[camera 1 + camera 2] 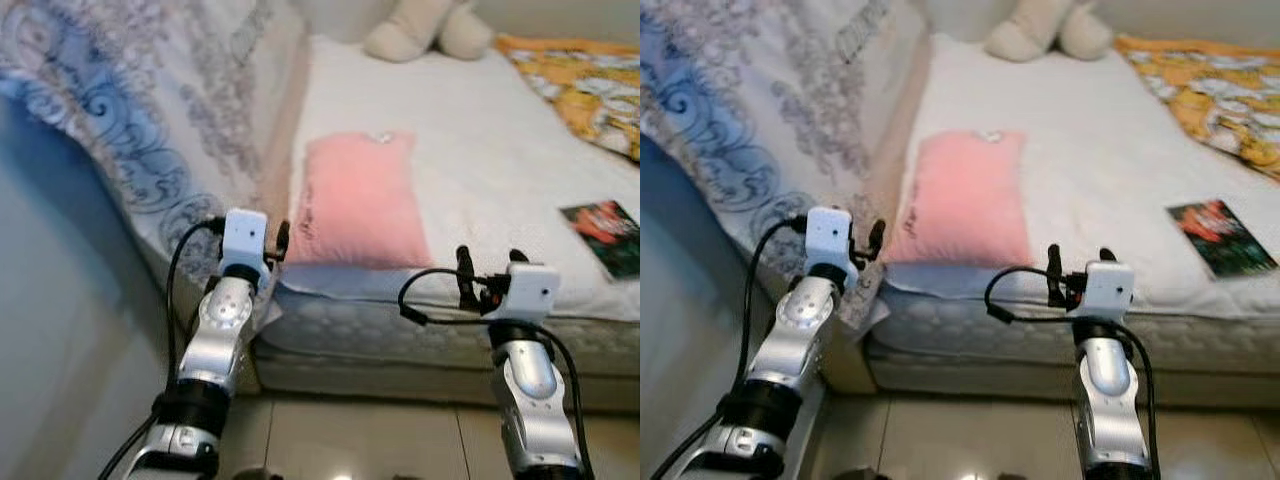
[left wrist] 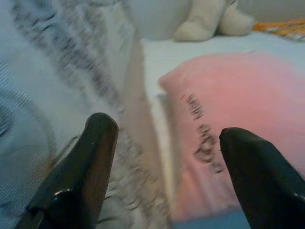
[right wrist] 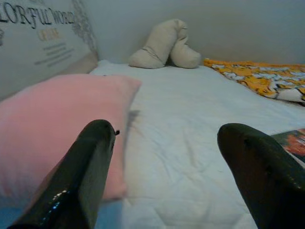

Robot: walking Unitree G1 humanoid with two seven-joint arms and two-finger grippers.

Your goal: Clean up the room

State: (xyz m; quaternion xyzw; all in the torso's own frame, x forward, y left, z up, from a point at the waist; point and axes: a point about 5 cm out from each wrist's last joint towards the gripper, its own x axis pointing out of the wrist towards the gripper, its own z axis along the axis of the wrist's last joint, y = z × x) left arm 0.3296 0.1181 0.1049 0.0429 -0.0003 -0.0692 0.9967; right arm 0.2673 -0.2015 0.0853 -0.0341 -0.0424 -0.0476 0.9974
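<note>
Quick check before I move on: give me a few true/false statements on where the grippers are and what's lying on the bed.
1. The pink pillow lies on the mattress near its left edge. True.
2. The right gripper is shut on the pillow. False: it is open and holds nothing.
3. The left gripper is open, facing the pillow's near end. True.
4. The book lies on top of the pillow. False: it lies apart, at the mattress's right.
5. A beige plush toy sits at the far end. True.
</note>
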